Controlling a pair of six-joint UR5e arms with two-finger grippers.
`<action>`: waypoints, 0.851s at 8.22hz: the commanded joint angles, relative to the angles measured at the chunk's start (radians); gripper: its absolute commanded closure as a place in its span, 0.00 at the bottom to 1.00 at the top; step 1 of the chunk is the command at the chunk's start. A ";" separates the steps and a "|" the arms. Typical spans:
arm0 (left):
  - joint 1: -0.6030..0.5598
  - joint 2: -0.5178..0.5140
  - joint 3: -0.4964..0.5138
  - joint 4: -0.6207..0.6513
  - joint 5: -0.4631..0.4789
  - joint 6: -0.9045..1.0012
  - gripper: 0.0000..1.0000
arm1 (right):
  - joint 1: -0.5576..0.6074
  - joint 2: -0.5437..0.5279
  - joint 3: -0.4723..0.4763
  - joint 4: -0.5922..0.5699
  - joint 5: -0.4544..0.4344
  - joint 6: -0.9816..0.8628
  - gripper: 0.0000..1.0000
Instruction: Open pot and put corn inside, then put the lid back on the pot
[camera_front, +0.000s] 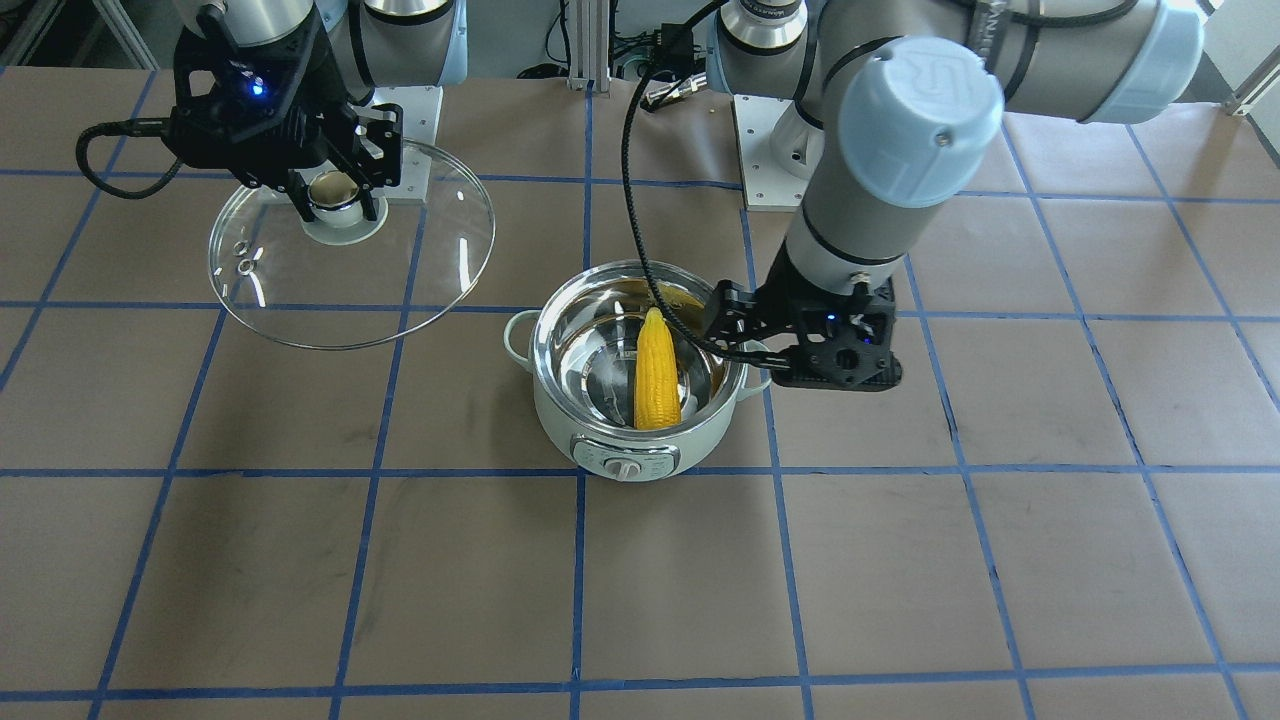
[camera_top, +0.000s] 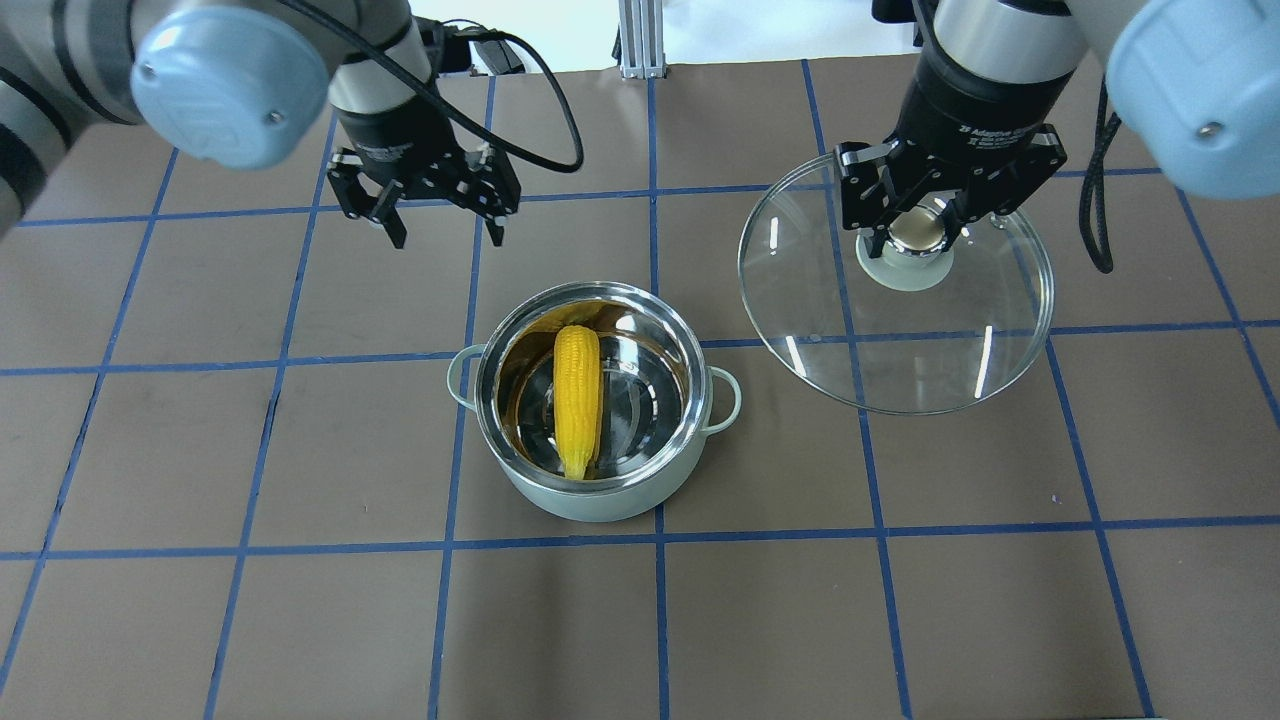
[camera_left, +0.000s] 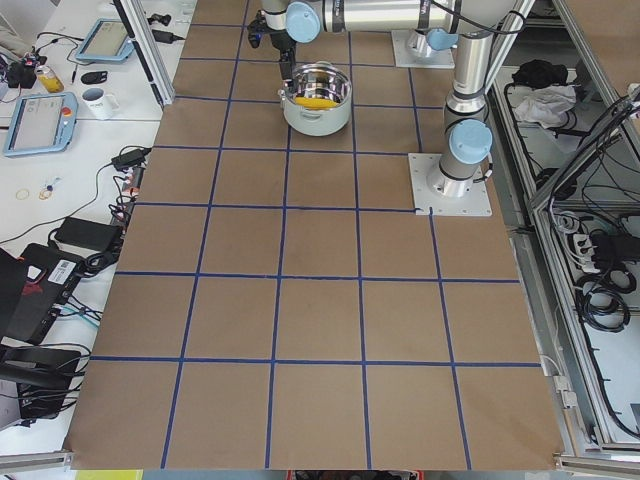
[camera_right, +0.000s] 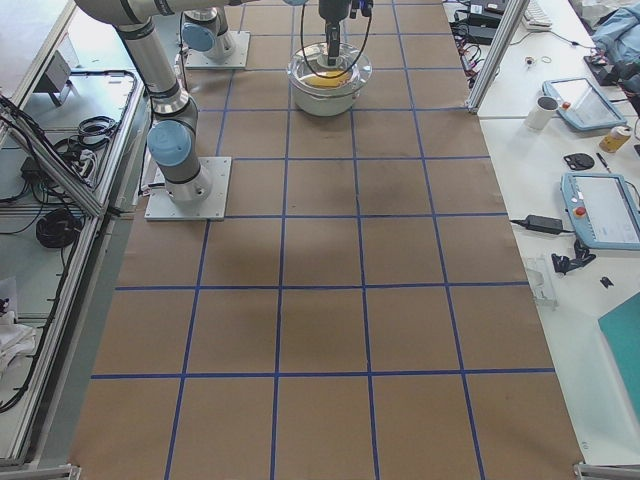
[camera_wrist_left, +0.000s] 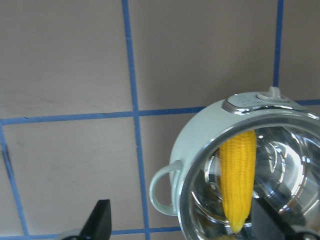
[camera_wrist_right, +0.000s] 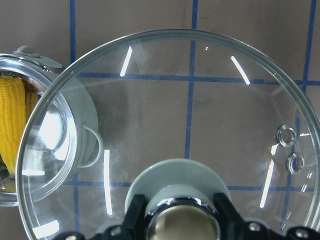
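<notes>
Right up against the right wrist cam, the lid (camera_wrist_right: 190, 115) is filling nearly the whole view. Its mint knob (camera_wrist_right: 172, 182) is getting chopped off by the bottom edge, with the fingers (camera_wrist_right: 137, 215) showing only as dark chunks on either side of it. Over there the pot (camera_wrist_right: 20, 64) is just peeking in at the left edge, partly through the glass. Left wrist cam is cutting the pot off too, at the right and bottom, with only two dark fingertips (camera_wrist_left: 100, 220) poking up from below. Side cams are showing everything tiny at the far end of the table (camera_top: 300, 620), so they're no help on the jaws.

Both arms are reaching in with wrists pointing down. Up top, the right gripper (camera_top: 912, 232) is clamping the knob from above and holding the lid off to the robot's right of the pot. The glass rim is clearing the table. On the pot's other side the left gripper (camera_top: 445, 235) is hanging with fingers spread wide, gripping nothing and touching nothing.

Meanwhile the corn (camera_top: 578, 400) is lying inside the uncovered pot, pointed tip toward the robot, blunt end toward the control panel (camera_front: 625, 465).
</notes>
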 joint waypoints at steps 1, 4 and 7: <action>0.105 0.011 0.063 -0.030 0.061 0.116 0.00 | 0.189 0.113 -0.012 -0.076 0.000 0.225 0.73; 0.105 0.066 0.062 -0.033 0.061 0.139 0.00 | 0.338 0.254 -0.063 -0.186 0.018 0.446 0.73; 0.107 0.074 0.047 -0.024 0.057 0.138 0.00 | 0.385 0.322 -0.060 -0.269 0.029 0.522 0.73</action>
